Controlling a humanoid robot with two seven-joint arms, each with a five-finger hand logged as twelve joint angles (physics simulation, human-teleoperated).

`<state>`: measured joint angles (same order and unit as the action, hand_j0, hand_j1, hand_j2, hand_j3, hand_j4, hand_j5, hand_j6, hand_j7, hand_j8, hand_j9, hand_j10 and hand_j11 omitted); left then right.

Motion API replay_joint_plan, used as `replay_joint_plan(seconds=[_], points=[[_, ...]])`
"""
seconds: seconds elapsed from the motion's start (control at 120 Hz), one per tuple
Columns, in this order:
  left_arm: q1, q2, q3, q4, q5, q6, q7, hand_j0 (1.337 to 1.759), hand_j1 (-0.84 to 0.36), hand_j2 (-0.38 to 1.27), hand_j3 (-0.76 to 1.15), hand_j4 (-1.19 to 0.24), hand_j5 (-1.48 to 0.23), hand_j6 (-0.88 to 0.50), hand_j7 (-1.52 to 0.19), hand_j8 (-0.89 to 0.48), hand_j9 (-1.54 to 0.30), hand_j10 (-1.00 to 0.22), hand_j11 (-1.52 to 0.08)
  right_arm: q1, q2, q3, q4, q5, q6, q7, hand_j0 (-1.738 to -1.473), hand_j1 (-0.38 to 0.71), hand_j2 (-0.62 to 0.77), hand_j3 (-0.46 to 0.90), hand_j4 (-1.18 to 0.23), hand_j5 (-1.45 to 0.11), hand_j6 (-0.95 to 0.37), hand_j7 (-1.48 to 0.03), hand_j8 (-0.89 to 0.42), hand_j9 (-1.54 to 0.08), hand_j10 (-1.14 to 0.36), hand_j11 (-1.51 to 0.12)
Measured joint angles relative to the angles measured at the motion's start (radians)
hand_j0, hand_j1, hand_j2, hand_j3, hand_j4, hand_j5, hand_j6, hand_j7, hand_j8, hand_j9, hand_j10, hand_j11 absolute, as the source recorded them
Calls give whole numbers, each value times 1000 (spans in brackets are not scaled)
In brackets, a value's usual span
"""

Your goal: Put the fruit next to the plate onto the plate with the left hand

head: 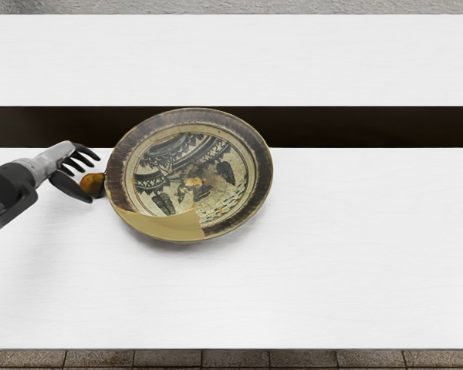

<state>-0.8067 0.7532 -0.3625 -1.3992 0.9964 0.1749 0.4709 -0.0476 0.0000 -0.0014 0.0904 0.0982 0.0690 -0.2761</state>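
Your left hand comes in from the left edge of the frame, its dark fingers fanned out above and the thumb lower down. They form an open bracket rather than a pinch, and nothing is held yet. The fruit, a small orange-brown piece, sits at the left of centre on the white tabletop, right against the plate's left rim and just at the tip of your thumb. Whether the thumb actually touches it is too fine to tell.

The hand looks spread because the fruit is wedged by the rim, so you need room on both sides before closing. The plate lies flat in the middle of the frame, its patterned centre free to receive the fruit. I judge the grasp is about to begin. Close gently, since a push could slide the fruit under the raised rim or nudge the plate.
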Motion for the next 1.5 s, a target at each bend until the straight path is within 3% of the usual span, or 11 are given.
replay_joint_plan(seconds=[1.5], points=[[0, -18, 1, 17, 0, 0, 16, 1658, -230, 123, 0, -491, -637, -492, -637, -492, -637, -491, -637, 0, 0, 0, -1, 0, 0, 0, -1658, -349, 0, 0, 0, 0, -1, 0, 0, 0, 0, 0]])
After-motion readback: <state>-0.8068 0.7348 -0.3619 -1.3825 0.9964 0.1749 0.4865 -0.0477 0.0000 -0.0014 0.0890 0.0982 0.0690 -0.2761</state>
